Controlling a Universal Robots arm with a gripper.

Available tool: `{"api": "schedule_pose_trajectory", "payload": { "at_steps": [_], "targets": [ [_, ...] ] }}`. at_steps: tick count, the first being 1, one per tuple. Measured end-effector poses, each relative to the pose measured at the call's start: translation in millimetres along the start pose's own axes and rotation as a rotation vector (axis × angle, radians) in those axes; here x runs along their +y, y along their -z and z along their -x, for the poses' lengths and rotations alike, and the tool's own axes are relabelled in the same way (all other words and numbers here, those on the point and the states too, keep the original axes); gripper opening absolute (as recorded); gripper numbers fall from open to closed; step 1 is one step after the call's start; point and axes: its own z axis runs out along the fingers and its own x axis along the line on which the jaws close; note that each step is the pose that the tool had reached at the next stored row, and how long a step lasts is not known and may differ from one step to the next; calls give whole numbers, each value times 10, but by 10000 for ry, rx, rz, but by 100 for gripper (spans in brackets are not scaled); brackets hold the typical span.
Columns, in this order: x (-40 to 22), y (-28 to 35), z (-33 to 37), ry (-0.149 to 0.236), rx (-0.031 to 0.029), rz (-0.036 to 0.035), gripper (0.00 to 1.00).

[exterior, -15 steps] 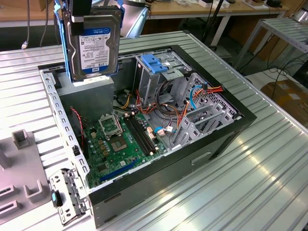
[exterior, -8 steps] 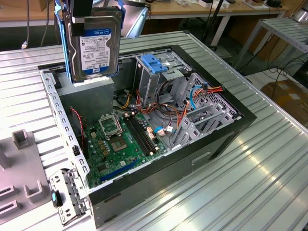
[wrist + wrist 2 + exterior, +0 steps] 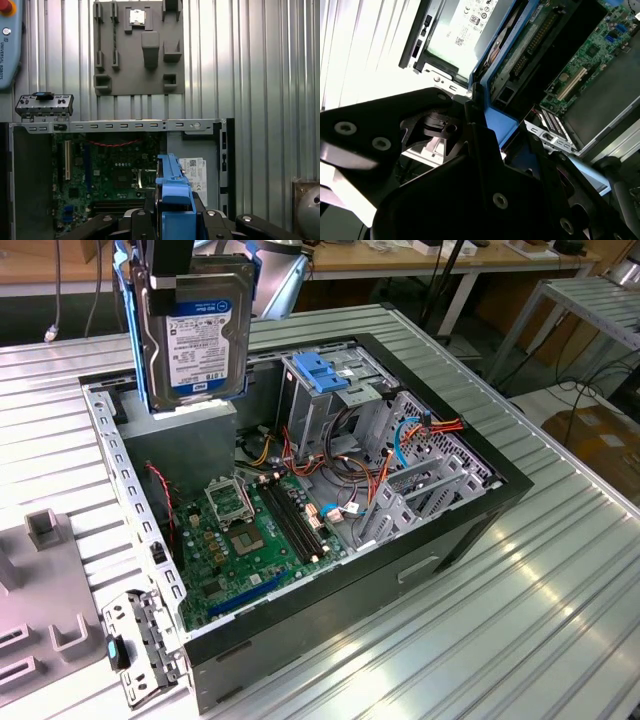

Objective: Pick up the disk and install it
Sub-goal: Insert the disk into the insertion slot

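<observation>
At the exterior view's left, a grey fixture plate [image 3: 45, 585] lies on the ribbed metal table [image 3: 480, 640], and just beside it is the open computer case [image 3: 330, 610]. Above the case's left corner, the gripper [image 3: 172, 270] holds the disk [image 3: 195, 335] in the air, upright, label facing the camera and blue rails down both sides. One black finger crosses the top of the label face, so the pinch is across the flat faces near the upper end, and the rest of the disk hangs free below. Under it sits the grey power-supply box [image 3: 180, 445]. In the first wrist view the fingers [image 3: 146, 222] are closed against either side of the blue rail [image 3: 174, 197]. Moving right, the green motherboard [image 3: 250, 540] lies on the case floor. Then comes the drive cage [image 3: 315, 415] with its blue latch plate [image 3: 322, 372], well apart from the disk, and a tangle of cables [image 3: 400, 440].
</observation>
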Motion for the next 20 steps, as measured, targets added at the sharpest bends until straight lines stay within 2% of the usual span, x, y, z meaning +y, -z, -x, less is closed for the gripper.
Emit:
{"api": "schedule_pose_trajectory", "payload": {
  "at_steps": [11, 20],
  "targets": [
    [-11, 0, -45, 1, 3, 0, 37],
    [-15, 0, -172, 0, 12, -1, 37]
  ]
}}
